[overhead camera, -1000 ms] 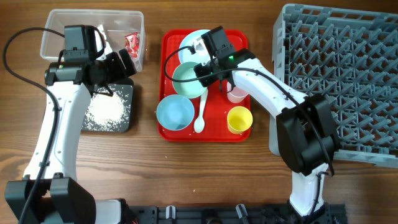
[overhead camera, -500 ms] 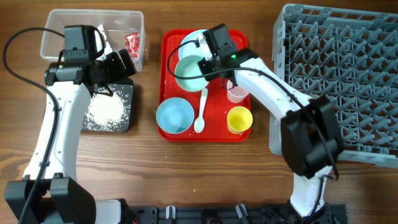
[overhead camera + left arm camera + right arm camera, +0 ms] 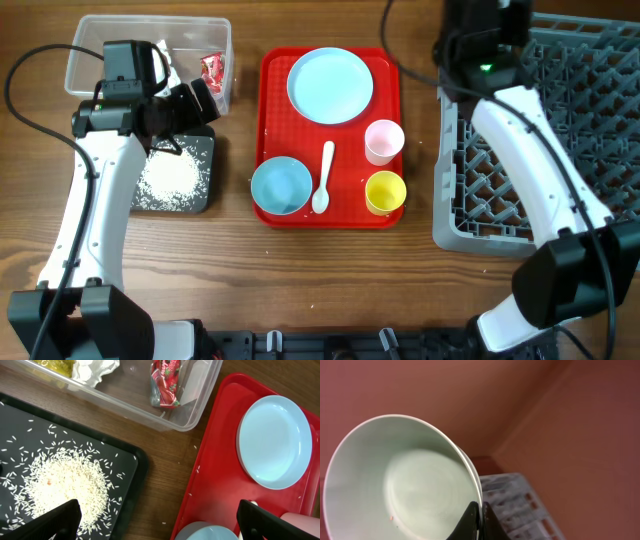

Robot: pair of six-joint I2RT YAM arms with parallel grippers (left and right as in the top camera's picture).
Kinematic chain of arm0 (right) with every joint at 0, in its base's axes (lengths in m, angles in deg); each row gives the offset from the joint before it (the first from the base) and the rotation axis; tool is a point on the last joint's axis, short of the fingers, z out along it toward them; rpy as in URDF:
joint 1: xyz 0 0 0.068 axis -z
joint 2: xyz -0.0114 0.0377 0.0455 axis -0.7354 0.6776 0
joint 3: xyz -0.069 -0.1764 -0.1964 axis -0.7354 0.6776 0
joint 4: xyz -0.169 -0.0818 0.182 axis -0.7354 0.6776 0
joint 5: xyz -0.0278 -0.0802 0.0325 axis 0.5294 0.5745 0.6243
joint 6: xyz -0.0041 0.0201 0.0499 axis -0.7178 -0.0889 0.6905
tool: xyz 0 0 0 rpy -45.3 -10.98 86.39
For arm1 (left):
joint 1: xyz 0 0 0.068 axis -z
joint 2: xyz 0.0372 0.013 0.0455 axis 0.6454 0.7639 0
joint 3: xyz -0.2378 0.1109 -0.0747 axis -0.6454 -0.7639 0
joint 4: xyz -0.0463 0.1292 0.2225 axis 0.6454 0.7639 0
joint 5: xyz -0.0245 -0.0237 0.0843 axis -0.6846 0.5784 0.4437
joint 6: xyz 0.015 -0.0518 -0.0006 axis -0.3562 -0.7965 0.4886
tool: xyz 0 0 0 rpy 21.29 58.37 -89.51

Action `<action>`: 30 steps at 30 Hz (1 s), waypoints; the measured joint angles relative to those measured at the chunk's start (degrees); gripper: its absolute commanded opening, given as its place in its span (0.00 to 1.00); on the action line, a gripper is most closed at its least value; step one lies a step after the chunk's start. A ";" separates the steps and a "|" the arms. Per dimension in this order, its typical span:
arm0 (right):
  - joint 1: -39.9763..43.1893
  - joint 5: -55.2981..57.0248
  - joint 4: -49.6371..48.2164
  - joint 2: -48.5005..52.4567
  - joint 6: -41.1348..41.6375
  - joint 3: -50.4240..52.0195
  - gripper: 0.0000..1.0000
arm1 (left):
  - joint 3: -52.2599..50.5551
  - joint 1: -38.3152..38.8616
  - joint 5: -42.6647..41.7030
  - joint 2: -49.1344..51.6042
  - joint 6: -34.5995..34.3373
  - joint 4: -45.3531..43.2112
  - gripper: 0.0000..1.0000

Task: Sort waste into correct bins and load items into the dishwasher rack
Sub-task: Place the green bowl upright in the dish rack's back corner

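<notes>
Pale green round bowl (image 3: 400, 490) sits tilted in the right pincer (image 3: 479, 519), whose two dark fingers are closed onto its rim, one inside the wall and one outside. A tiny speck clings to the bowl's inner wall. From overhead, that arm reaches over the large square grey plastic rack with upright pegs (image 3: 560, 130), which fills the far right corner of the wooden worktop (image 3: 330, 280); the held bowl cannot be seen from above.

A flat red serving tray (image 3: 275, 110) lies at the middle of the far edge. It carries a round light-blue plate (image 3: 330, 85) at its far end and a pink cup (image 3: 384, 140) and a yellow cup (image 3: 385, 192) along its right side. A light-blue bowl (image 3: 281, 185) sits at its near left corner, with a white spoon (image 3: 322, 178) between that bowl and the cups.

A clear plastic rectangular tub (image 3: 90, 40) stands in the far left corner, holding a red crinkled wrapper (image 3: 165, 382), a yellow wrapper (image 3: 55, 364) and a crumpled white tissue (image 3: 95, 367). Just on its near side lies a shallow black rectangular tray (image 3: 205, 150) with a heap of loose white rice grains (image 3: 65, 482). The left pincer (image 3: 157, 515) hangs above the strip of worktop between the black tray and the red tray, with its fingers spread wide and nothing between them
</notes>
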 measured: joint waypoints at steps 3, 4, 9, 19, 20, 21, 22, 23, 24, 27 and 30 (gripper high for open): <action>3.82 1.73 -7.74 2.54 -8.35 0.07 0.04 | 0.00 0.00 -0.04 0.00 0.00 0.09 1.00; 4.74 2.38 -11.39 4.96 -11.52 -0.02 0.04 | 0.00 0.00 0.00 0.00 0.00 -0.02 1.00; 5.16 4.59 -18.29 14.99 -24.76 0.00 0.04 | 0.00 0.00 -0.02 0.00 0.00 0.02 1.00; 5.16 5.97 -16.55 17.68 -29.20 0.11 0.04 | 0.00 0.00 -0.02 0.00 0.00 0.02 1.00; 5.16 5.97 -16.04 17.68 -29.20 0.37 0.04 | 0.00 0.00 -0.02 0.00 0.00 0.02 1.00; 5.16 5.95 -15.78 17.68 -29.18 0.44 0.04 | 0.00 0.00 -0.02 0.00 0.00 0.04 1.00; 5.16 5.92 -14.56 17.68 -29.11 0.59 0.04 | 0.00 0.00 -0.02 0.00 0.00 0.02 1.00; 5.16 5.90 -13.90 17.68 -28.98 0.87 0.04 | 0.00 0.00 -0.02 0.00 0.00 0.04 1.00; 5.16 5.88 -13.00 17.68 -28.72 1.11 0.04 | 0.00 0.00 -0.02 0.00 0.00 0.02 1.00; 5.16 5.77 -8.41 17.77 -26.10 1.29 0.04 | 0.00 0.00 -0.02 0.00 0.00 0.00 1.00; 5.16 5.38 -5.35 17.81 -23.26 1.29 0.04 | 0.00 0.00 -0.02 0.00 0.00 0.02 1.00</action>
